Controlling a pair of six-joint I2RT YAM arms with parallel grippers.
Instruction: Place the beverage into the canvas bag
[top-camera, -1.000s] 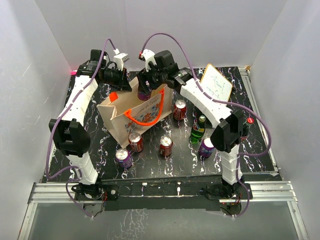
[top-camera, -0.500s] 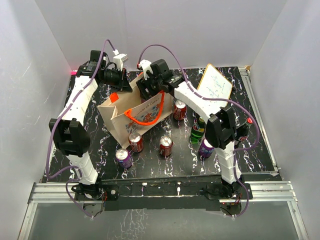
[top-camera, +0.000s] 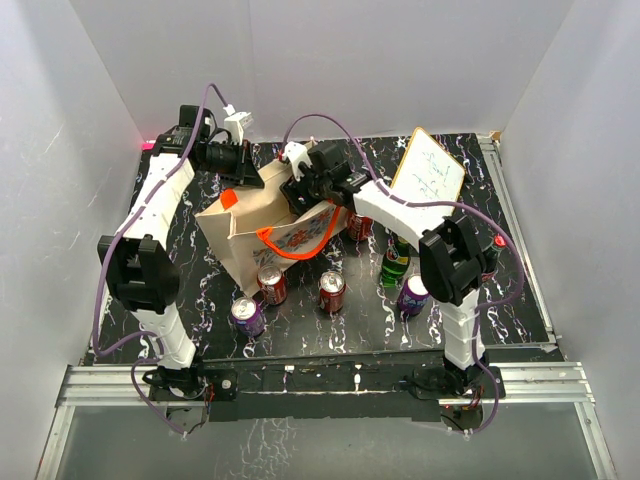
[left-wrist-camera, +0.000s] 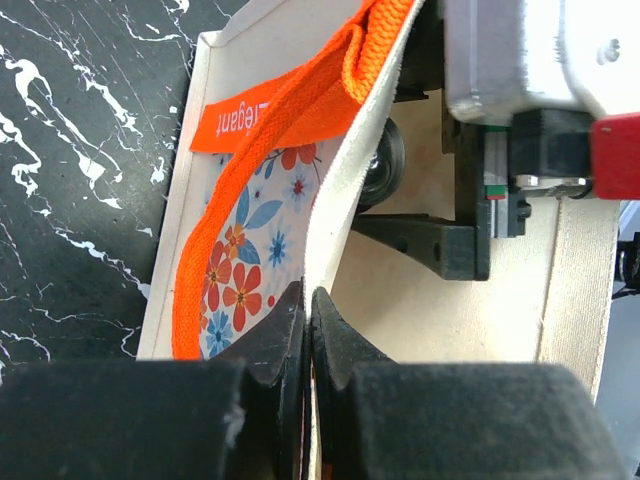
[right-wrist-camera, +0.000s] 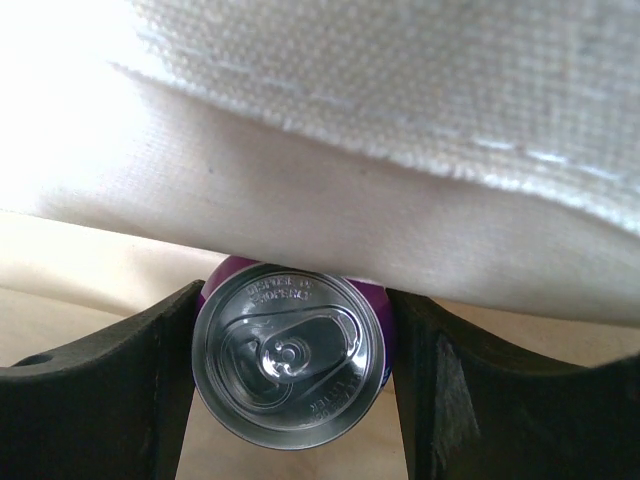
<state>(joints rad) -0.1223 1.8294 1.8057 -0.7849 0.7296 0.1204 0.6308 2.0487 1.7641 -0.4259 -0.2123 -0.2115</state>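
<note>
**Purple can gripped inside the bag**

Nearest the rail, drinks stand loose on the black marbled table (top-camera: 360, 330): a front purple can (top-camera: 247, 315), a left red can (top-camera: 271, 283), a middle red can (top-camera: 331, 291), a right purple can (top-camera: 411, 295) and a green bottle (top-camera: 396, 260).

Behind them sits the bag (top-camera: 262, 232), its flower-printed side and orange handle (top-camera: 290, 247) facing the rail.

The left arm bends at its elbow over the table's left edge and climbs toward the far side. Its wrist turns inward, and the left gripper (left-wrist-camera: 308, 310) is pinched tight on the bag's canvas wall just beside the other handle.

The right arm folds at its elbow near the green bottle and stretches left, partly hiding a further red can (top-camera: 358, 226). Its wrist dips into the bag's mouth. There the right gripper (top-camera: 300, 192) clamps the held can (right-wrist-camera: 290, 365), a finger against each side, silver top up. A canvas fold hangs just over it. Whether the can touches the bag's floor cannot be told.

Farthest back on the right stands a white board (top-camera: 430, 165).
</note>
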